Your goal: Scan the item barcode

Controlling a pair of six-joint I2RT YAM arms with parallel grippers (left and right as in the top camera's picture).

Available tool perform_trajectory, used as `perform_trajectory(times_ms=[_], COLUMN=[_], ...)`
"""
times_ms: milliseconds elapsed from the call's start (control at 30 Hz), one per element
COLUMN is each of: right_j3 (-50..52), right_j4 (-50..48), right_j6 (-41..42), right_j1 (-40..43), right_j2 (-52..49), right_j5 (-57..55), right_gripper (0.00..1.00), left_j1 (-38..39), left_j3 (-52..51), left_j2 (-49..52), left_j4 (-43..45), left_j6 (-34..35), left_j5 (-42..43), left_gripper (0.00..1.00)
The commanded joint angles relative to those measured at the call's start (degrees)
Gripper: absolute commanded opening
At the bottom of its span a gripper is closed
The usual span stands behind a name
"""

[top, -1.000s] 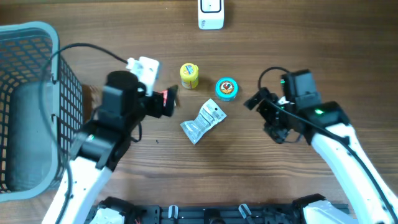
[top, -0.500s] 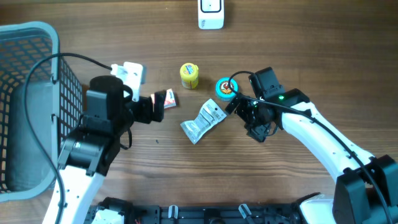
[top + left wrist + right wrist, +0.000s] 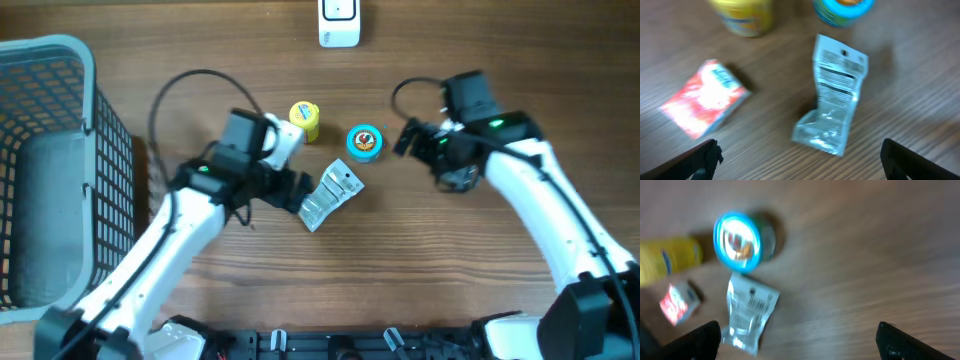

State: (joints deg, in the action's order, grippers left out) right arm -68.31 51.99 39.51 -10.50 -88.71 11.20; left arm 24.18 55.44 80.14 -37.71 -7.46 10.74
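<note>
Left pincer [image 3: 288, 190] now beside silver pouch [image 3: 328, 195], right pincer [image 3: 415, 140] back near blue tin [image 3: 365, 142], both open; yellow jar [image 3: 304, 120] behind.

Wooden table [image 3: 450, 290], silver pouch [image 3: 327, 196], yellow jar [image 3: 304, 120], blue tin [image 3: 364, 142], red packet [image 3: 704, 98], basket [image 3: 40, 46]

The overhead camera looks straight down on the whole desk [image 3: 420, 290], with the basket [image 3: 40, 180] at its left edge. The left wrist camera hangs close above the pouch [image 3: 835, 110], tilted forward, its fingertips [image 3: 695, 160] in the bottom corners. The right wrist camera sits farther off and blurred, the same cluster small in its left half. All three views share the pouch, tin [image 3: 740, 240] and jar [image 3: 670, 260]; the wrist views also share a red packet [image 3: 705, 105]
</note>
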Motion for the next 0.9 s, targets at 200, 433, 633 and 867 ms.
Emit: perform_trajectory(times_ms=[200, 433, 633, 867], right_j3=[-2.6, -2.6, -2.6, -2.6], right_j4=[1.2, 2.3, 2.3, 2.3], right_j6=[-13.5, -15.8, -16.0, -16.0], right_j1=[14.3, 18.0, 18.1, 18.1], right_j2=[0.5, 0.5, 0.5, 0.5], right_j5=[1.4, 4.3, 4.3, 4.3], right_gripper=[1.00, 1.00, 1.00, 1.00], left_j1=[8.9, 9.2, 9.7, 10.2], left_j3=[0.0, 0.0, 0.0, 0.0], left_j2=[2.7, 10.8, 15.6, 18.7], left_j4=[0.7, 3.6, 7.7, 9.0], left_j6=[-4.4, -5.2, -5.7, -5.9], left_j5=[-4.3, -4.6, -4.6, -4.6], left_gripper=[1.00, 1.00, 1.00, 1.00])
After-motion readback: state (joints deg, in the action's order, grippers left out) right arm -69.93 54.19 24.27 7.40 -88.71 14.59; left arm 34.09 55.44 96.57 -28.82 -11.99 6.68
